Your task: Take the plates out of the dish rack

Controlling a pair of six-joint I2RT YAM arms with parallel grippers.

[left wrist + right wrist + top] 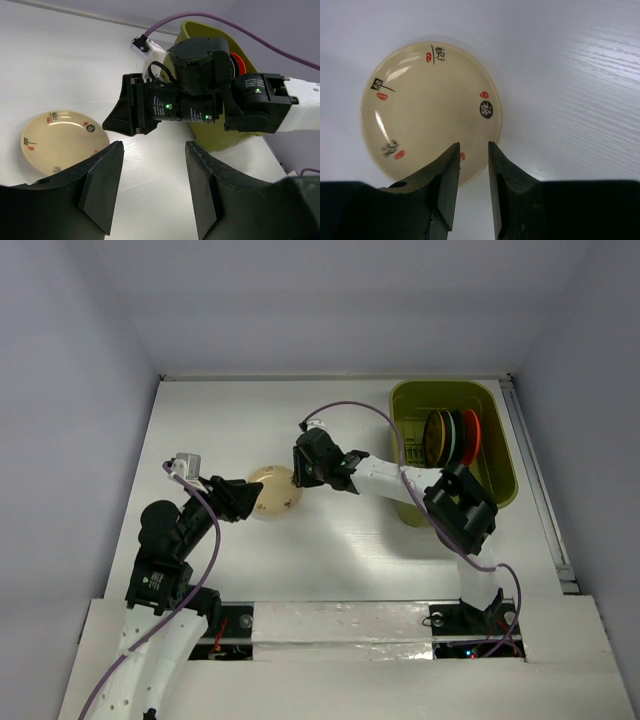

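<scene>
The tan plate with dots (275, 492) lies flat on the table left of centre; it also shows in the left wrist view (60, 142) and the right wrist view (427, 107). My right gripper (300, 472) hangs at its right edge, with its jaws (473, 147) a little apart over the rim and nothing between them. My left gripper (252, 498) is at the plate's left side, open wide and empty (154, 150). The olive-green dish rack (500, 440) stands far right. A black plate (440, 438), a tan one and an orange-red one (471, 436) stand upright in it.
The right arm's forearm (400, 480) stretches from the rack's front to the plate, with a purple cable (360, 408) looping over it. The rack's near wall shows behind the right wrist (220, 140). White walls enclose the table on three sides.
</scene>
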